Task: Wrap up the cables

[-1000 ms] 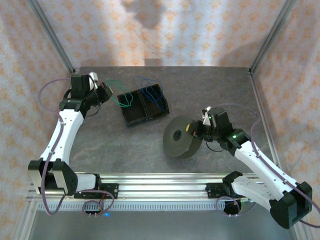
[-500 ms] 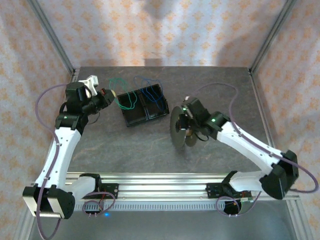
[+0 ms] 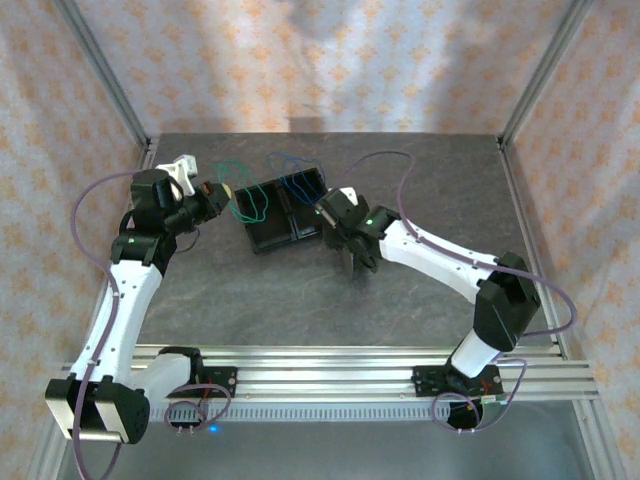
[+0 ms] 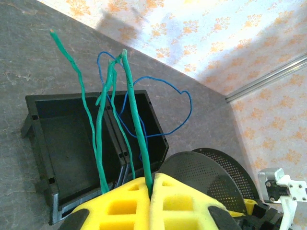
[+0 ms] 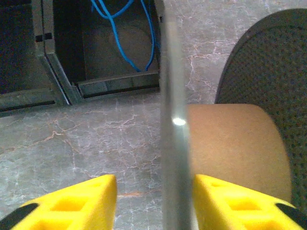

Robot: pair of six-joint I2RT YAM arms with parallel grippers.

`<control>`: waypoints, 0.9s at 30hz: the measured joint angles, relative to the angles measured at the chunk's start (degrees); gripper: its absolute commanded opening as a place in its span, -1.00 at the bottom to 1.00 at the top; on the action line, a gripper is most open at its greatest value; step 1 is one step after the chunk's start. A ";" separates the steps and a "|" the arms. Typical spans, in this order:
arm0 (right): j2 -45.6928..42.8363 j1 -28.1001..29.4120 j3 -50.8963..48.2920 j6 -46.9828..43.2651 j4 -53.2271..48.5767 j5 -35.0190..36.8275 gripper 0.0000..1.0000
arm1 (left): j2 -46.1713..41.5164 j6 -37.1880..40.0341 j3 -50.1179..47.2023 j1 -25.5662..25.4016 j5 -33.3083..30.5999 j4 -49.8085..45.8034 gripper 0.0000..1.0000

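My left gripper [image 3: 222, 192] is shut on the green cable [image 4: 134, 110] just left of the black tray [image 3: 268, 228]. The cable rises from between the yellow fingers [image 4: 120, 206] and loops over the tray's left compartment. The blue cable [image 4: 184, 103] lies in the right compartment [image 5: 115, 28] and loops up over its rim. My right gripper [image 3: 346, 243] sits at the tray's near right corner, open. The thin edge of the dark grey spool [image 5: 172, 143] stands between its fingers [image 5: 72, 201], with a gap on the left side. The spool's brown core [image 5: 235, 143] lies to the right.
The spool [image 3: 350, 262] stands on edge on the grey table, right beside the tray. Patterned walls and metal posts close in the back and sides. An aluminium rail [image 3: 320, 365] runs along the near edge between the arm bases.
My right arm has swung left, carrying the spool from mid-right up to the tray, and its jaws have opened. The left gripper has kept its hold on the green cable and shifted slightly.
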 measured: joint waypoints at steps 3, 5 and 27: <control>0.00 0.04 0.46 0.31 -1.22 0.31 0.03 | -0.02 -0.02 -0.11 0.00 0.17 0.07 -1.00; 0.00 0.02 0.63 0.50 -2.19 0.52 0.07 | -0.04 -0.04 -0.31 -0.02 0.44 0.26 -1.00; -10.91 0.02 3.17 5.11 -6.75 -2.05 0.23 | -5.31 -6.84 -0.31 -11.21 1.62 5.64 -1.00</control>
